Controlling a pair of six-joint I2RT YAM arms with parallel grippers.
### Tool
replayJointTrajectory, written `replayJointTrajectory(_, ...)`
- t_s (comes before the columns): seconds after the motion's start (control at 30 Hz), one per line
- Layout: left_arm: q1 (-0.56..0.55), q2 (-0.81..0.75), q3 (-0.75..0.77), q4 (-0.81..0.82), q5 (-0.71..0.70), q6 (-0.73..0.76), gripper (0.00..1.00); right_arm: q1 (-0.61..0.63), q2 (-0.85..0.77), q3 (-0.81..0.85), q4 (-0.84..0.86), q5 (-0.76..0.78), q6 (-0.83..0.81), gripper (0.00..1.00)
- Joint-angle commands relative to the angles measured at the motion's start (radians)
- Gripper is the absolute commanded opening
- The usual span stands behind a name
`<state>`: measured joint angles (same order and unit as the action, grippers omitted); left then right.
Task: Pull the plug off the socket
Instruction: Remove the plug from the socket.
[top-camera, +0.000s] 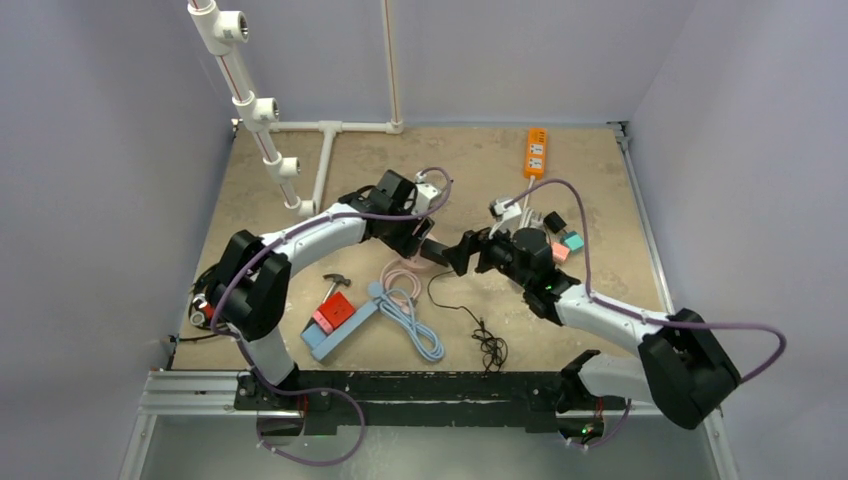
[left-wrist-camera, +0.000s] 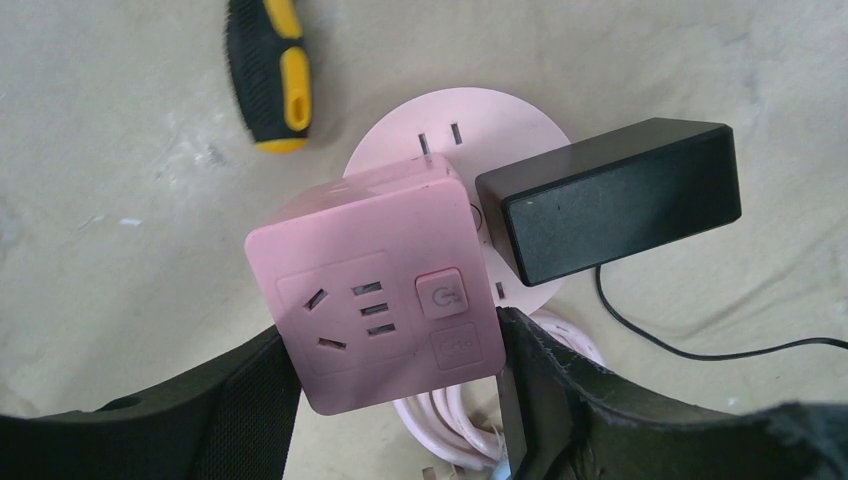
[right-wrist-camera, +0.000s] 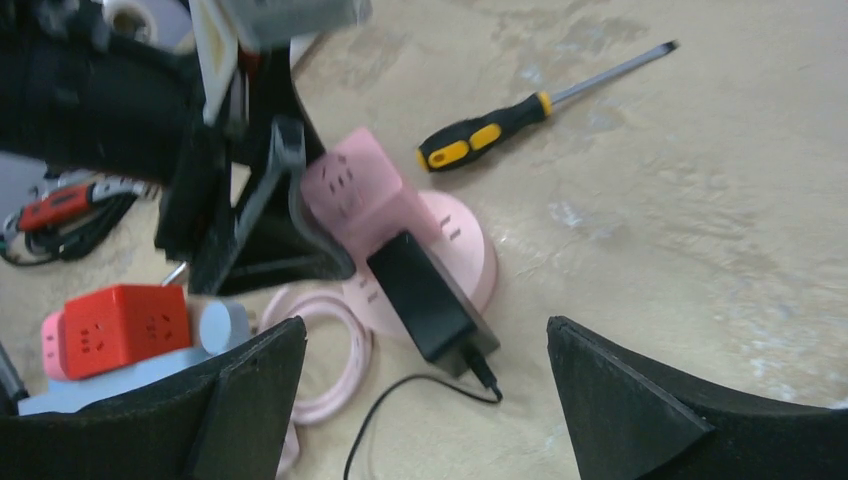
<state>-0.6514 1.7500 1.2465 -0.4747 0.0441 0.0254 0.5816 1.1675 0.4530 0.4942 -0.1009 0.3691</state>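
A pink cube socket (left-wrist-camera: 375, 280) rises from a round pink base (left-wrist-camera: 470, 130) on the table. My left gripper (left-wrist-camera: 395, 385) is shut on the cube, one finger pressed against each side. A black adapter plug (left-wrist-camera: 615, 200) sits in the base beside the cube, its thin black cord trailing away. In the right wrist view the plug (right-wrist-camera: 425, 295) lies just ahead of my right gripper (right-wrist-camera: 420, 335), which is open with its fingers wide apart and touching nothing. From above, the two grippers (top-camera: 425, 240) (top-camera: 462, 252) meet at mid-table.
A yellow-and-black screwdriver (right-wrist-camera: 490, 130) lies beyond the base. A pink coiled cable (right-wrist-camera: 325, 360), a red cube socket (right-wrist-camera: 120, 330) on a blue strip (top-camera: 340, 330), a hammer (top-camera: 335, 283) and a blue cable (top-camera: 410, 320) lie to the left. An orange power strip (top-camera: 536, 152) and white pipes (top-camera: 260, 110) are at the back.
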Motion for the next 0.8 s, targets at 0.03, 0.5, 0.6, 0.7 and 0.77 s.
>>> replayJointTrajectory(0.03,0.04,-0.095,-0.015,-0.062,0.099,0.106,0.22,0.146,0.129,0.125,-0.019,0.044,-0.079,0.89)
replayJointTrajectory(0.5,0.058,-0.132,-0.046,-0.085,0.141,0.154,0.22,0.264,0.3,0.228,-0.111,0.231,-0.107,0.84)
replayJointTrajectory(0.6,0.059,-0.13,-0.045,-0.088,0.14,0.156,0.22,0.275,0.324,0.241,-0.128,0.235,-0.112,0.8)
replayJointTrajectory(0.7,0.062,-0.132,-0.046,-0.088,0.133,0.156,0.22,0.284,0.355,0.259,-0.143,0.243,-0.114,0.75)
replayJointTrajectory(0.77,0.062,-0.131,-0.045,-0.087,0.139,0.156,0.22,0.29,0.377,0.272,-0.152,0.257,-0.114,0.7)
